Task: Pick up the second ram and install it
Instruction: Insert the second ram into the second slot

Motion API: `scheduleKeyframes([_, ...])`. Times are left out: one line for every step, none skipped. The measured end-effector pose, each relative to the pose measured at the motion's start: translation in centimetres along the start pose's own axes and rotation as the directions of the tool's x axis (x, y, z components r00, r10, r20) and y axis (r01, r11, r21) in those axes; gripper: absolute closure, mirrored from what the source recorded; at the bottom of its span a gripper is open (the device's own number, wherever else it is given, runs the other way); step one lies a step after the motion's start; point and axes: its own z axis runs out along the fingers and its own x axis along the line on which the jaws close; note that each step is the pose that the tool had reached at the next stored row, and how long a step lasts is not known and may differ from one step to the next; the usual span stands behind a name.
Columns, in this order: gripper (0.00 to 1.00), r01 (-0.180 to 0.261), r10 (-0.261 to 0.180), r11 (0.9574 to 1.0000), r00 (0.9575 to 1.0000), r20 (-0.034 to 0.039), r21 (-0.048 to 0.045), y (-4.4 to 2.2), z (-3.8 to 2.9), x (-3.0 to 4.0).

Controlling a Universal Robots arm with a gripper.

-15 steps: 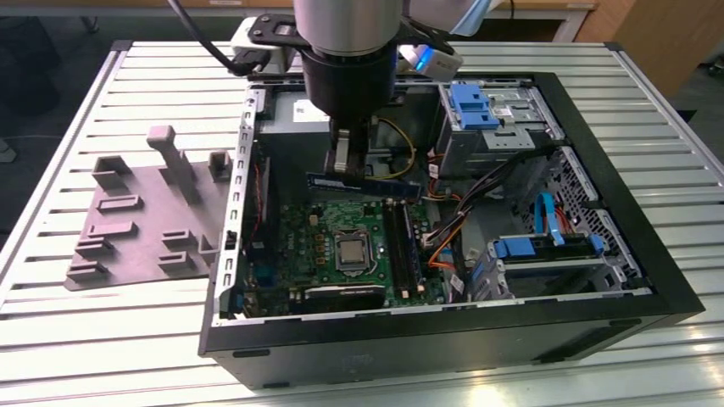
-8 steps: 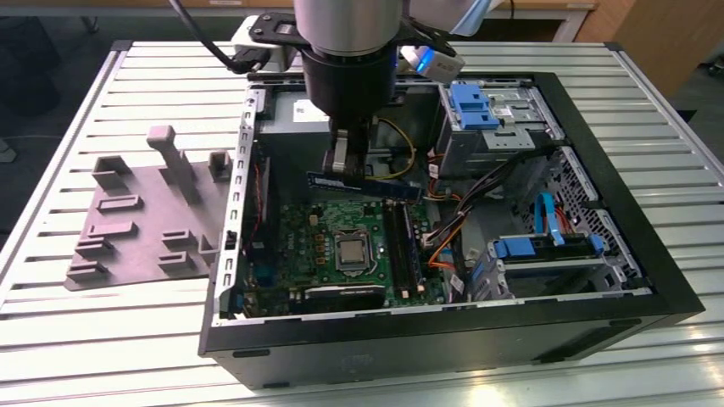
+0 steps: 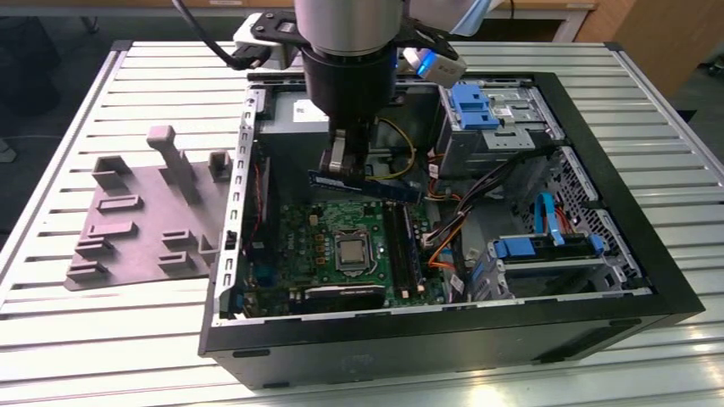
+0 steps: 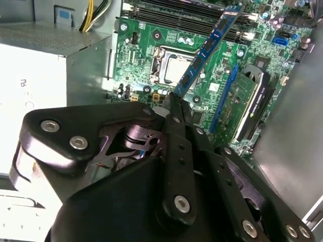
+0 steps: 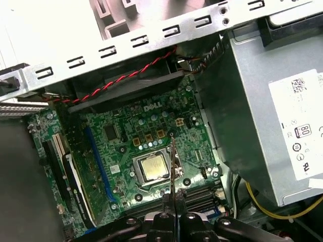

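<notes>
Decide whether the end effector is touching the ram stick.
Touching. The second wrist view shows the end effector closed on one end of the second ram.

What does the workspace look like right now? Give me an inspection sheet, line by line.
Surface: slatted table, bearing an open computer case with the motherboard exposed.
Job's things: second ram, held above the motherboard and not seated in a slot; in the second wrist view it juts out from the fingertips over the board.
Clutter: grey holder block with upright posts, lying on the table at the exterior view's left of the case.
Grippers: hand shut on the second ram.
Cables: orange wires inside the case; red-and-black wire along the case wall.
Surroundings: wooden furniture behind the table.
</notes>
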Motion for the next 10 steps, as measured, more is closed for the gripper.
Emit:
scheduleKeyframes([0.88,-0.007,0.007,1.0000,1.0000,-0.0003,0.0001,0.00,0.00,0.00])
scheduleKeyframes([0.88,-0.013,0.013,0.9999,0.9999,-0.0006,0.0002,-0.01,0.00,0.00])
scheduleKeyframes([0.88,-0.019,0.019,0.9998,0.9998,-0.0008,0.0004,-0.01,0.00,0.00])
scheduleKeyframes([0.88,-0.026,0.026,0.9997,0.9997,-0.0012,0.0005,-0.01,0.00,0.00])
scheduleKeyframes([0.88,-0.033,0.033,0.9995,0.9995,-0.0014,0.0006,-0.01,0.00,0.00])
scheduleKeyframes([0.88,-0.039,0.039,0.9992,0.9992,-0.0016,0.0007,-0.01,0.00,0.00])
scheduleKeyframes([0.88,-0.046,0.046,0.9989,0.9989,-0.0019,0.0009,-0.01,0.00,0.00])
scheduleKeyframes([0.88,-0.054,0.054,0.9985,0.9985,-0.0022,0.0010,-0.01,0.00,0.00])
scheduleKeyframes([0.88,-0.061,0.061,0.9981,0.9981,-0.0026,0.0011,-0.01,0.00,0.00])
scheduleKeyframes([0.88,-0.068,0.068,0.9977,0.9977,-0.0028,0.0013,-0.01,0.00,0.00])
